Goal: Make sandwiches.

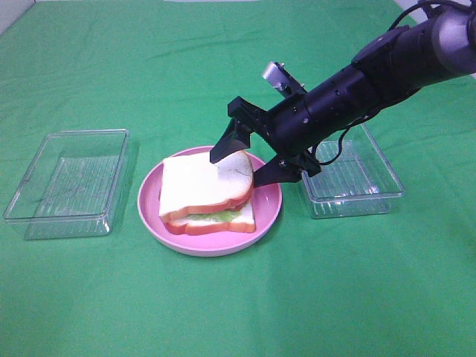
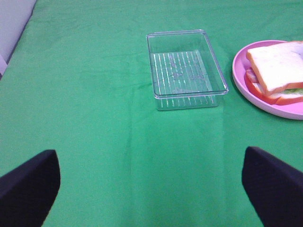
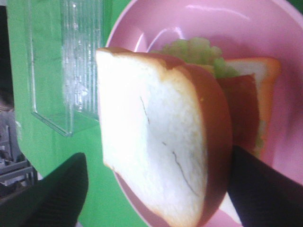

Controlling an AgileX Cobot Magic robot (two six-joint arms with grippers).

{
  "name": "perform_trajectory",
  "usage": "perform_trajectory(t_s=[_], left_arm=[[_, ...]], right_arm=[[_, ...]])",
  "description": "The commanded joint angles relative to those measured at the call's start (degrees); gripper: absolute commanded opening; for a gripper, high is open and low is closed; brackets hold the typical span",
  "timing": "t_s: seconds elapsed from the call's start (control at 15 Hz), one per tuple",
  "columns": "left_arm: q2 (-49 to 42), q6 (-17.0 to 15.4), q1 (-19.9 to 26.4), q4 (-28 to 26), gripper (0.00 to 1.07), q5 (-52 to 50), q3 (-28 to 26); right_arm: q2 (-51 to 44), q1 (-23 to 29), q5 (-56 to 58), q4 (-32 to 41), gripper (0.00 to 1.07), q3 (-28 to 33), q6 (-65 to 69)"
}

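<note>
1. Left gripper (image 2: 151, 189) is seen only in its own wrist view: two dark fingertips stand far apart at the two lower corners, wide open, with only green cloth (image 2: 94, 132) between them. It holds nothing and it is well away from the pink plate.
2. Just to the left of the pink plate (image 1: 152, 216) a clear plastic box (image 1: 67, 182) lies on the cloth, open side up. Nothing is seen inside it. It stands apart from the plate rim.
3. On the pink plate lies the sandwich (image 1: 207, 195). Its bottom slice lies flat, and pale green lettuce (image 1: 223, 216) shows at the edge under the top slice. The top slice (image 1: 201, 182) is white with an orange-brown crust, and its back end is a little higher than its front end.
4. Right gripper (image 1: 239, 160) is over the back edge of the plate, at the raised end of the top slice. Its two black fingers (image 1: 227, 141) stand spread on the two sides of that end. In the right wrist view a gap shows on one side; on the other side I cannot tell if it touches the crust. It does not squeeze the bread.
5. To the right of the plate a second clear box (image 1: 353, 182) stands just beside the rim, partly under the right arm (image 1: 372, 74).
</note>
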Motion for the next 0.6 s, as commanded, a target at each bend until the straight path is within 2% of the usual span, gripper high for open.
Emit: perform_trajectory(t_s=[0.07,0.33,0.6], left_arm=[[-1.03,-0.40,0.29,-0.52,0.98,-0.86,0.11],[-1.03,-0.40,0.29,-0.52,0.98,-0.86,0.11],[-1.03,-0.40,0.29,-0.52,0.98,-0.86,0.11]], right_arm=[[-3.32,0.00,0.17,-8.94,0.83,-0.23,5.10],[-10.08,0.00,0.00,-24.87,0.91,-0.92,17.02],[-16.84,-1.49,5.33,-49.27,0.92,-3.55,33.35]])
